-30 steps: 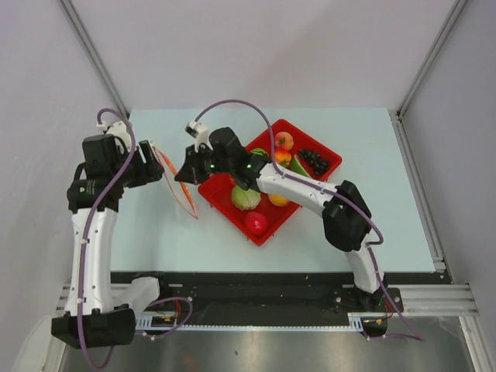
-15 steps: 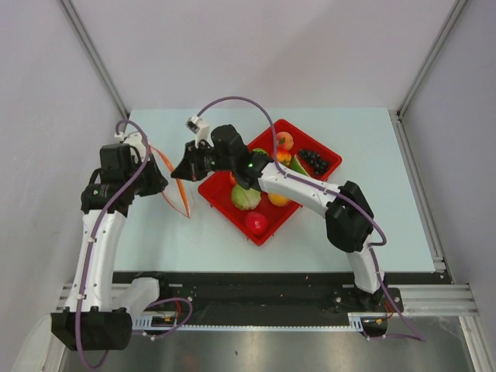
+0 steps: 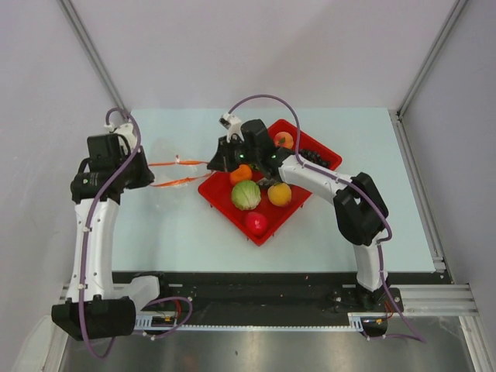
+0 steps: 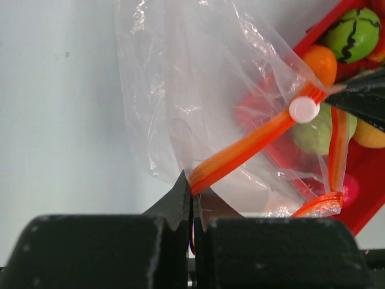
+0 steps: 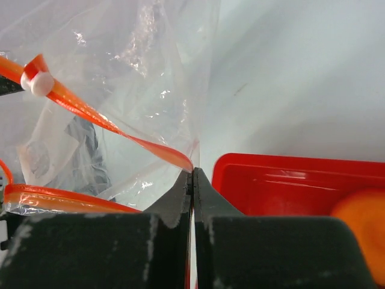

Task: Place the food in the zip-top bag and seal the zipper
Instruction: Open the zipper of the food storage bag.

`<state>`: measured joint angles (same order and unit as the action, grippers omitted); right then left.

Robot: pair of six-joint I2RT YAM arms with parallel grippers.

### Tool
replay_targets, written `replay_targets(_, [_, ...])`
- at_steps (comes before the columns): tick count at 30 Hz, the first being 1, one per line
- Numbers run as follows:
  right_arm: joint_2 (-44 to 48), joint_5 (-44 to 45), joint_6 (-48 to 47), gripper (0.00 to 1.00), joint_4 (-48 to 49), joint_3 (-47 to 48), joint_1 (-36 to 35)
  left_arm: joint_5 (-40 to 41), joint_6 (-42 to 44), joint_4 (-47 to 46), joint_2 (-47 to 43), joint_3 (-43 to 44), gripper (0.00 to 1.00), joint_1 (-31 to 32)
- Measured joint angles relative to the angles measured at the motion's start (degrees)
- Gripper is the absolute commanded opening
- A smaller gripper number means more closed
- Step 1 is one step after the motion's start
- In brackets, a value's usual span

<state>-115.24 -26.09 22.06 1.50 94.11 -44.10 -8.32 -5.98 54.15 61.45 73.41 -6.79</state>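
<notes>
The zip-top bag [image 3: 177, 172] hangs stretched between my two grippers, left of the red tray [image 3: 225, 203]. My left gripper [image 3: 149, 172] is shut on the left end of the zipper [image 4: 246, 147]. My right gripper [image 3: 215, 161] is shut on its right end [image 5: 150, 147]. The white slider [image 4: 304, 110] sits on the strip about midway between the grippers. The bag's two orange edges stand apart, and no food shows inside it. The food lies in the tray: a cabbage [image 3: 246, 194], two oranges [image 3: 280, 194], a tomato [image 3: 256, 223], a peach [image 3: 284, 140] and a striped melon [image 4: 352, 33].
The red tray sits angled at mid table, its left corner right under my right gripper [image 5: 192, 173]. The right arm reaches over the tray's far half and hides part of it. Grey walls with metal rails close in the table's left and right sides.
My left gripper has shut on the zipper's left end. The right gripper has pulled its end to the right, toward the tray, so the bag now stretches crosswise between them.
</notes>
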Motion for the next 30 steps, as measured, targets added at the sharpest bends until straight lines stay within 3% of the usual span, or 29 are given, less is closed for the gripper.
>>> replay_targets(3, [0.07,-0.48,-1.51,0.0,-0.11,-0.2,0.85,-1.14,0.46,0.13,1.99,-0.09,0.0,1.09])
replay_targets(10, [0.07,-3.41,-5.11,0.25,-0.76,-0.2,0.13,-0.24,0.17,-1.97,5.18,-1.79,0.0,5.18])
replay_targets(11, [0.07,-3.67,-5.44,0.31,-0.85,-0.2,0.0,0.09,-0.07,-2.58,5.68,-2.29,0.0,6.01])
replay_targets(12, [0.07,-4.04,-6.19,0.46,-1.09,-0.2,-0.07,0.66,-0.31,-3.15,6.25,-2.95,0.0,6.86])
replay_targets(18, [0.81,-5.84,-8.28,0.79,-3.5,-0.24,0.59,1.95,-2.29,-4.59,10.29,-4.83,0.0,9.09])
replay_targets(27, [7.5,-7.21,-16.41,1.0,-10.95,-1.88,6.45,2.23,-4.42,-6.21,12.39,-4.83,0.0,11.08])
replay_targets(30, [10.84,-5.22,-22.69,1.0,-15.04,-5.01,7.67,2.25,-4.55,-6.32,12.59,-4.83,0.0,11.8])
